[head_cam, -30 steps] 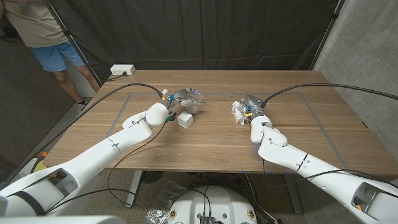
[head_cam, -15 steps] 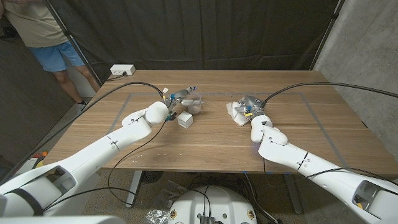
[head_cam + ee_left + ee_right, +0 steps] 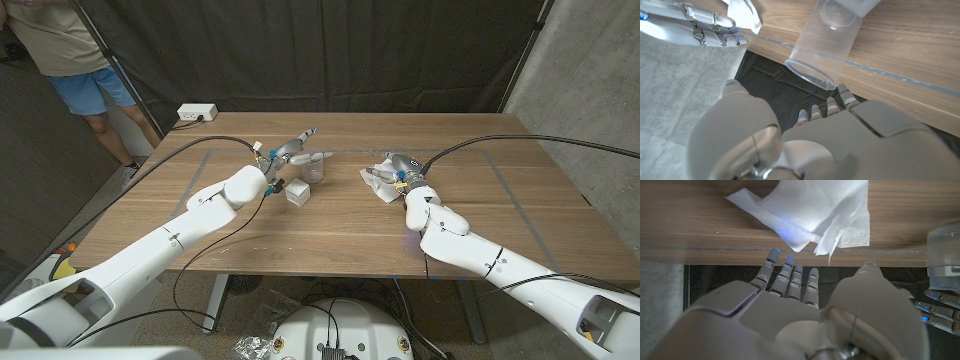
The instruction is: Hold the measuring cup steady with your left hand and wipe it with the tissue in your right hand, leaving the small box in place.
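my left hand (image 3: pixel 290 157) is spread wide beside the cup (image 3: pixel 312 170), which stands free near the box (image 3: pixel 296 193); my right hand (image 3: pixel 392 170), fingers apart, hovers over the tissue (image 3: pixel 383 185), lying loose on the table.

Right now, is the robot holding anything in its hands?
No. The left hand is open beside the measuring cup, not gripping it. The right hand is open too, and the tissue lies on the table.
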Robot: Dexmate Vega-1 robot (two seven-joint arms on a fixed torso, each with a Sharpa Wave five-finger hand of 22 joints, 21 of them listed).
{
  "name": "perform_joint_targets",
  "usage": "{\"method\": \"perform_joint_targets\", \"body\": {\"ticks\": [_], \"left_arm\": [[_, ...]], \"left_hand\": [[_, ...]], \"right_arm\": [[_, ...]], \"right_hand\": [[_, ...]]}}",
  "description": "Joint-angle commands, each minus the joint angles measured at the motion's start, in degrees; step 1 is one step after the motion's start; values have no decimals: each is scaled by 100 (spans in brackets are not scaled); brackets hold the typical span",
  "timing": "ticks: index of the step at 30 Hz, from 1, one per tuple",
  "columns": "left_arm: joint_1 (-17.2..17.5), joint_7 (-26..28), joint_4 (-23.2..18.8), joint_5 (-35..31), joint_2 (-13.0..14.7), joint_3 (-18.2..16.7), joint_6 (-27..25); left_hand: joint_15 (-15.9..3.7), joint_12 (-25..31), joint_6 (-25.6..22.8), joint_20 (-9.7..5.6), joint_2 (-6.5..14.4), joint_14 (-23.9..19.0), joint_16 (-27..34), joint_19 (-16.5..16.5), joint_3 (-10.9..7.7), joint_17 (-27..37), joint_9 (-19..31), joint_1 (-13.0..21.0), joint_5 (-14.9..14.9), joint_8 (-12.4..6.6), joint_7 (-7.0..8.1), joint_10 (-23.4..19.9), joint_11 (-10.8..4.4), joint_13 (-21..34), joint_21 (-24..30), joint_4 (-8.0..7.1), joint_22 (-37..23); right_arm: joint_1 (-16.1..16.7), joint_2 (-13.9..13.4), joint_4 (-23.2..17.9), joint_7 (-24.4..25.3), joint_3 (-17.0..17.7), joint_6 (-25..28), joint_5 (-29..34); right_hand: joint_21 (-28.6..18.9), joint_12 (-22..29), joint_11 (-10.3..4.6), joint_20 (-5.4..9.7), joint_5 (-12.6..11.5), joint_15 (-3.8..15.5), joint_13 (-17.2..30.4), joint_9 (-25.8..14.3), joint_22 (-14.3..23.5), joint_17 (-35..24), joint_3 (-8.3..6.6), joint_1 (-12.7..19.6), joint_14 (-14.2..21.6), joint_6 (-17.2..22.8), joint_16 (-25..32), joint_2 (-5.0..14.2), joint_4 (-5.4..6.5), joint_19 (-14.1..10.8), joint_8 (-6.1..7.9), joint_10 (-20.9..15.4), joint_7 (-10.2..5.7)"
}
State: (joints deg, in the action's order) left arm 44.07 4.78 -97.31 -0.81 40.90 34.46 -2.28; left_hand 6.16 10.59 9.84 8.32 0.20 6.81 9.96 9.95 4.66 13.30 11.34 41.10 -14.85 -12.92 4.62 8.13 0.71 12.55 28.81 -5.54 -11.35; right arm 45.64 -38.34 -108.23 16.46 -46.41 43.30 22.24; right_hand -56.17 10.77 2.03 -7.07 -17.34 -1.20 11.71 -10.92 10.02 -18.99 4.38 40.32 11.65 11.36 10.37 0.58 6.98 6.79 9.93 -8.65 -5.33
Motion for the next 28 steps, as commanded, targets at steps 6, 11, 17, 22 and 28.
{"method": "perform_joint_targets", "body": {"ticks": [6, 11, 17, 22, 28], "left_arm": [[511, 204, 7, 333, 135, -455, 1262], [589, 140, 62, 404, 177, -548, 1496], [667, -32, 126, 502, 295, -661, 1798], [626, -220, 402, 638, 282, -698, 2069], [548, -477, 783, 846, 191, -665, 2284]], "left_hand": [[-60, 60, 306, 17, -15, 95, 56, 396, 60, 4, 24, 3, -49, 23, 46, 60, -3, 11, -24, -31, -25], [-115, 62, 365, 12, -12, 114, 66, 393, 73, -5, 22, -8, -58, 54, 42, 92, 1, 8, -27, -37, -25], [-184, 73, 358, 0, -8, 127, 74, 393, 84, -15, 21, -14, -67, 58, 45, 99, 4, 4, -32, -40, -25], [-210, 81, 353, -14, -3, 134, 80, 390, 89, -21, 20, -16, -73, 59, 46, 100, 14, 1, -33, -42, -26], [-234, 84, 351, -36, 7, 142, 88, 411, 96, -30, 19, -17, -82, 64, 32, 121, 38, -2, -45, -44, -26]], "right_arm": [[585, -97, -402, 602, 475, -786, -300], [698, -168, -465, 759, 633, -1122, -319], [702, -163, -622, 846, 640, -909, -17], [693, -47, -784, 869, 491, -486, 340], [726, 88, -850, 871, 379, -284, 516]], "right_hand": [[546, -9, 103, -76, -55, -262, -35, 4, 1, 136, 334, -615, -863, -871, 0, -33, 163, 613, -3, 757, 171], [809, -22, 164, -10, -57, -341, -61, 9, -12, 251, 457, -829, -1375, -1127, -51, -40, 159, 864, 29, 1098, 200], [1208, 0, 204, -85, -85, -408, -95, 14, -23, 455, 555, -982, -1880, -1241, -34, -15, 117, 1325, 74, 1424, 192], [1483, 70, 127, -228, -108, -394, -104, 16, -19, 580, 588, -1040, -2049, -1169, -3, 38, 87, 1690, 119, 1372, 189], [1501, 102, 87, -223, -122, -337, -105, 17, -16, 637, 589, -1027, -1977, -1110, 45, 67, 58, 1575, 137, 1307, 185]]}}
